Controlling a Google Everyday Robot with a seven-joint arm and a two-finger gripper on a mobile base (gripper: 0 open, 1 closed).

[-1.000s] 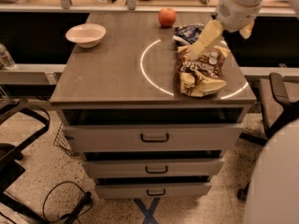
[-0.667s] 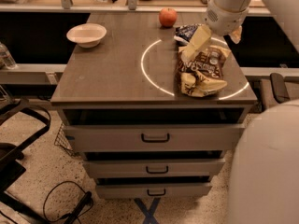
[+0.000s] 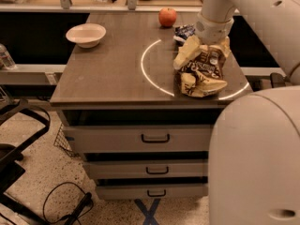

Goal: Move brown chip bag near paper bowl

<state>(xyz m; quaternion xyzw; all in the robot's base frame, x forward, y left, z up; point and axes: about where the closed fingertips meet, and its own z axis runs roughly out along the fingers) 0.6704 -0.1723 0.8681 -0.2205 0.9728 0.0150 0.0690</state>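
Observation:
The brown chip bag [image 3: 205,72] lies crumpled on the right side of the cabinet top, inside a white ring marking. My gripper [image 3: 189,52] comes down from the upper right and straddles the bag's back end, touching it. The paper bowl [image 3: 86,34] stands at the far left corner of the top, well apart from the bag.
A red apple [image 3: 167,17] sits at the back middle. A small dark blue snack bag [image 3: 183,31] lies just behind my gripper. The cabinet top [image 3: 112,69] has drawers below. My arm and base fill the right side. Cables lie on the floor at lower left.
My gripper has moved left and down over the back end of the brown chip bag. The bag, bowl and apple have stayed in place.

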